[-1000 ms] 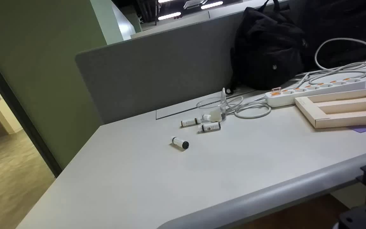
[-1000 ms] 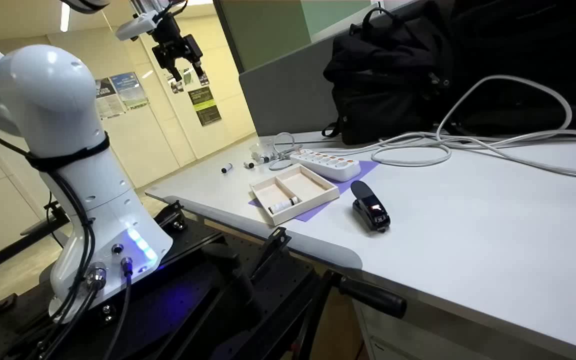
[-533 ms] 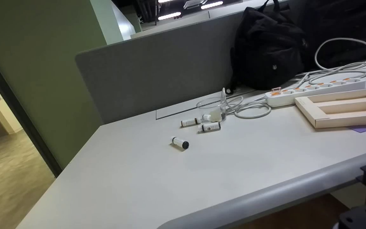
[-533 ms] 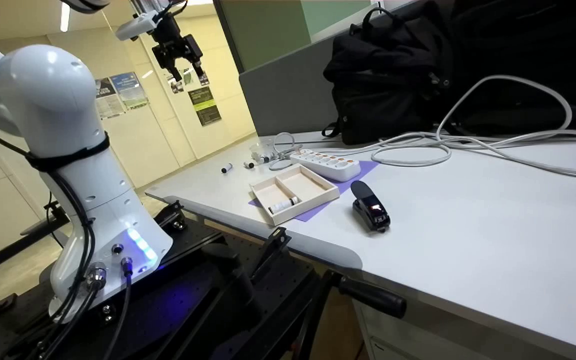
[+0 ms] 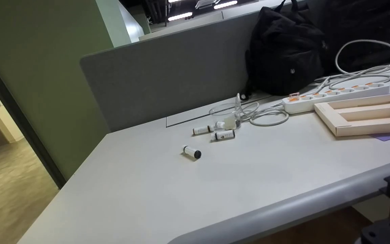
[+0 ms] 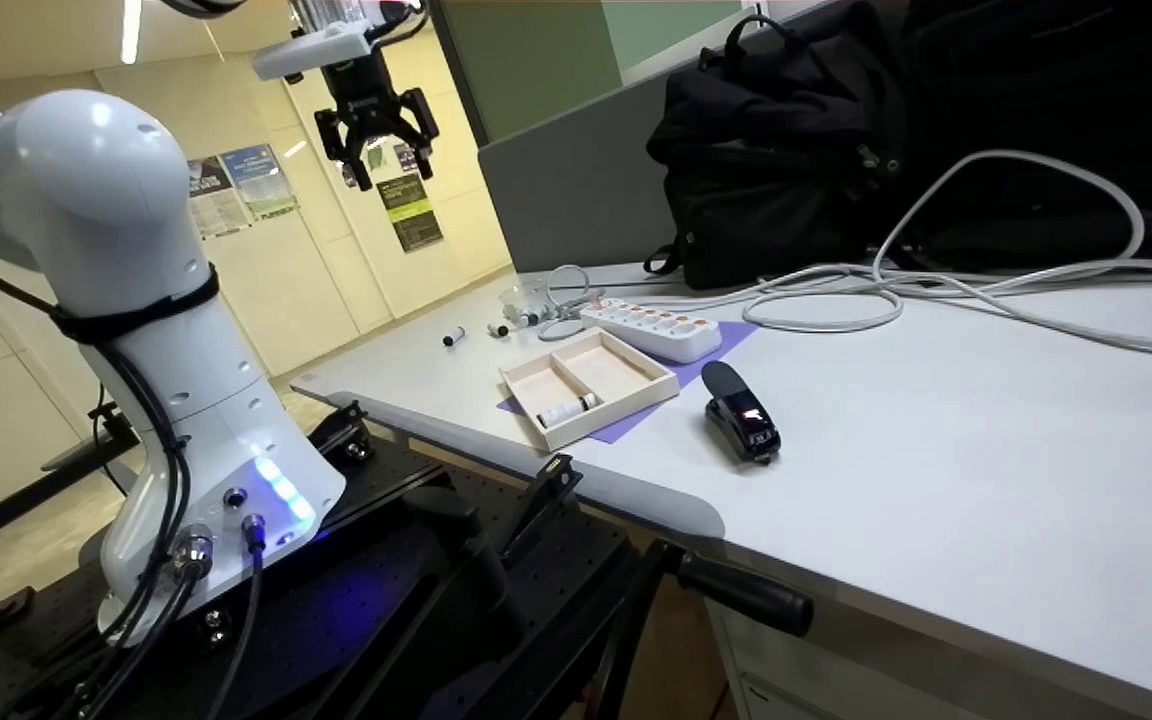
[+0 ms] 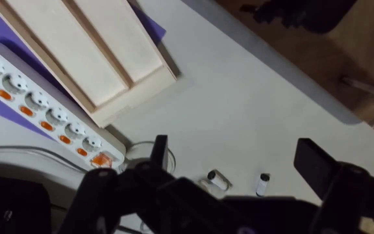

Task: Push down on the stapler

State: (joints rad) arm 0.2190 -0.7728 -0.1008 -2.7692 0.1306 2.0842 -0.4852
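While the wide-parted fingers (image 7: 315, 167) hold nothing, the stapler (image 6: 740, 412) at their four o'clock in an exterior view sits upright, presumably for pressing.

In an exterior view we see vials (image 5: 191, 151) on a desk (image 5: 130, 189), a power strip (image 5: 336, 97) beside a tray (image 5: 371, 128).

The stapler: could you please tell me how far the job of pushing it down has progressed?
Done: I see no sign of a finished press; the stapler sits on the table with its top lever raised. In hand: nothing is held; the gripper hangs in the air, well clear of the stapler, its jaws apart. Left: apparently the whole job, namely reaching the stapler and then pushing its top lever down.
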